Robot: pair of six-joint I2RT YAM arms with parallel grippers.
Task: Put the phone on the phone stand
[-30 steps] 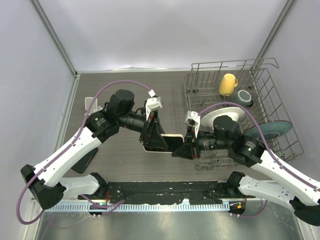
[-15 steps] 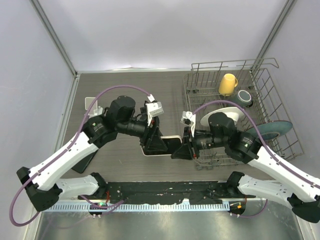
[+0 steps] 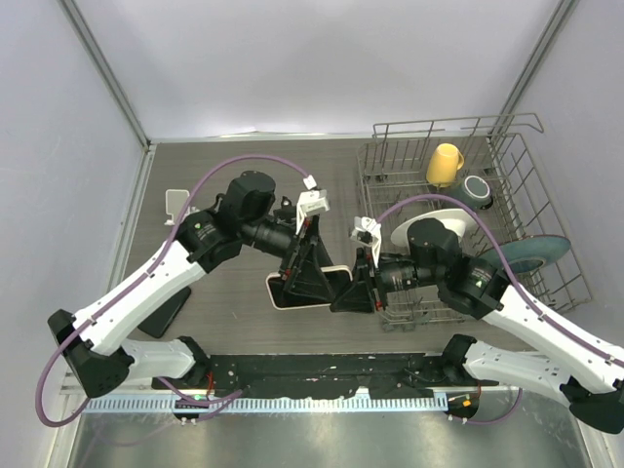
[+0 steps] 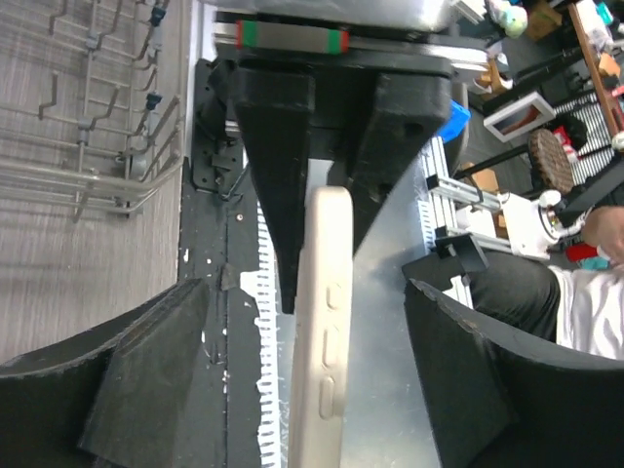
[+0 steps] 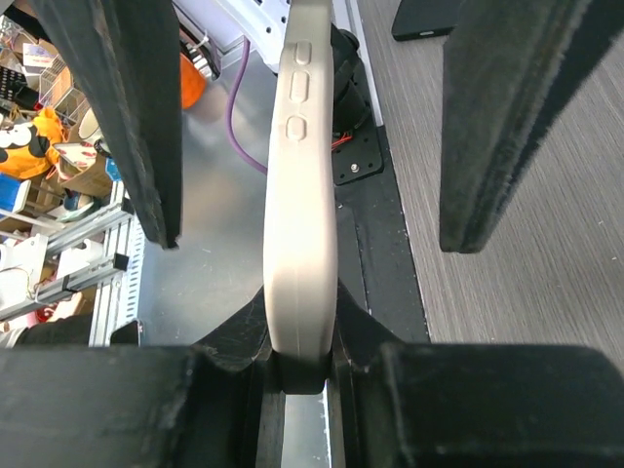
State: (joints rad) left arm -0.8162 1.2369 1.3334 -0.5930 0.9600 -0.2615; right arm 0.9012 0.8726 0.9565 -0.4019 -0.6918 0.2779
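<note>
Starting far left: is that small white piece by the wall the phone stand (image 3: 176,203)?
— Likely. It sits on the bench (image 3: 234,156), well apart from the phone (image 4: 322,341) and on the left arm's side.
— And the phone?
— Held between the two arms, its long axis running from one to the other. The left jaws gape either side of its smooth cream case, not touching. The right jaws are clamped on the other end.
— So the left takes it?
— I'd judge so, though those rounded edges could slip.
</note>
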